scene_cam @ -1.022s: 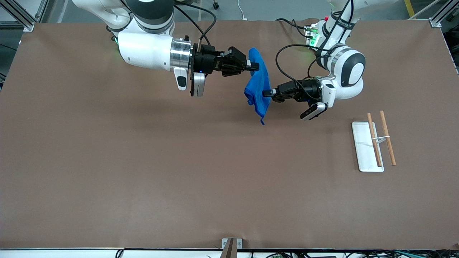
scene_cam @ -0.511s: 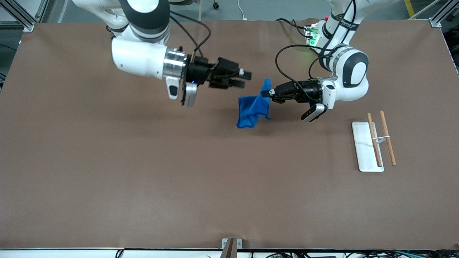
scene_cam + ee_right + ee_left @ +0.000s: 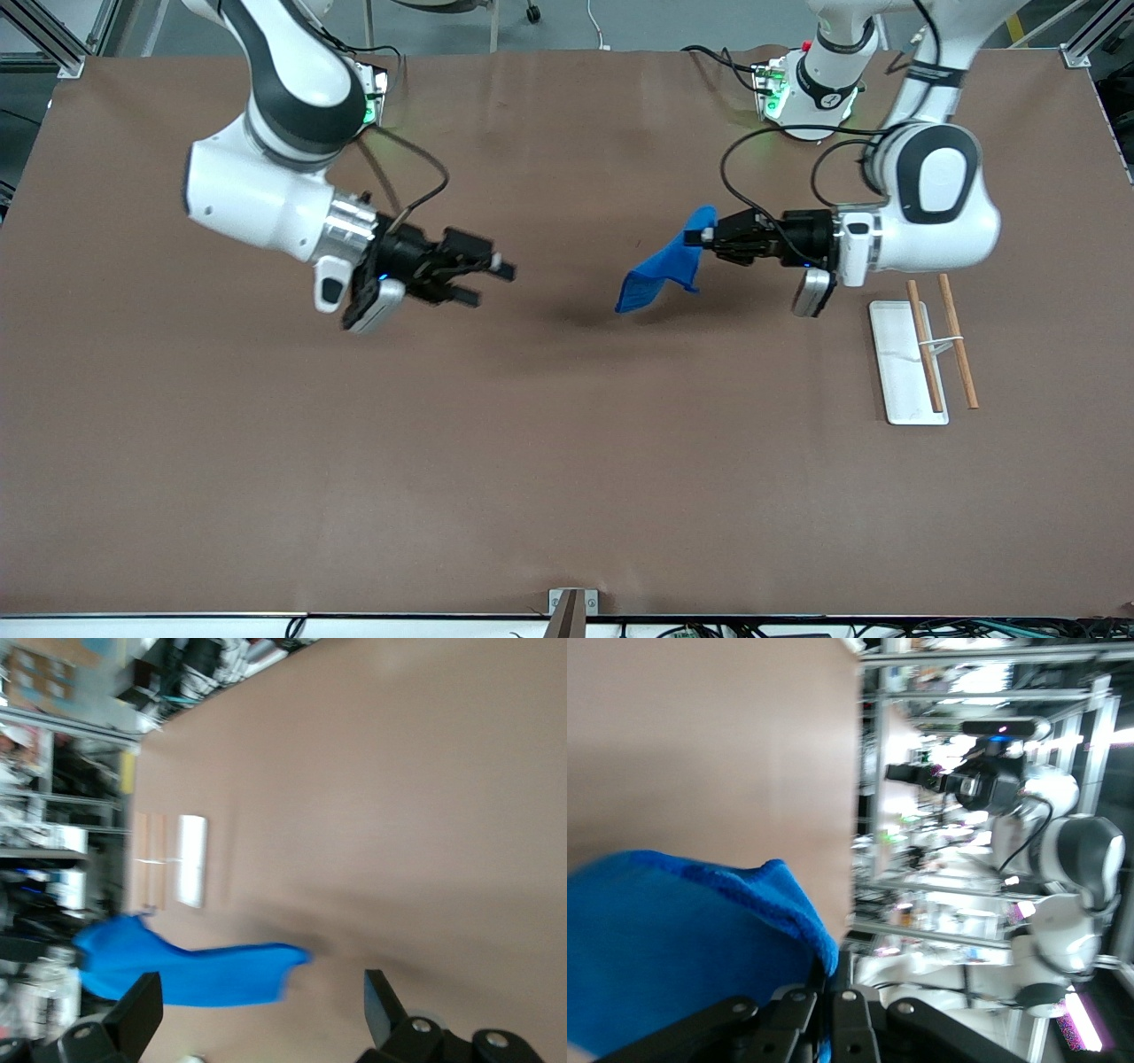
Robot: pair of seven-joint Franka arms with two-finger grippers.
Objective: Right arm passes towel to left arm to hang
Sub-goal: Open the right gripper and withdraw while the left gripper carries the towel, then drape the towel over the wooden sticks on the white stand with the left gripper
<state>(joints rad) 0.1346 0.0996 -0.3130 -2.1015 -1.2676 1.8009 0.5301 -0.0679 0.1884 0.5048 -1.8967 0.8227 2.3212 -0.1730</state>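
Observation:
The blue towel point(image 3: 660, 264) hangs in the air from my left gripper point(image 3: 705, 237), which is shut on its upper corner, over the table toward the left arm's end. In the left wrist view the towel point(image 3: 682, 939) fills the space by the closed fingers. My right gripper point(image 3: 496, 282) is open and empty over the table toward the right arm's end, well apart from the towel. In the right wrist view its fingers point(image 3: 137, 1010) stand wide apart, with the towel point(image 3: 186, 970) farther off.
A white base with two wooden rods point(image 3: 926, 359) stands toward the left arm's end of the table, nearer to the front camera than the left gripper. It also shows in the right wrist view point(image 3: 173, 859). A brown mat point(image 3: 532, 461) covers the table.
My right gripper let go of the towel and drew back toward the right arm's end. My left gripper, holding the towel, moved toward the left arm's end.

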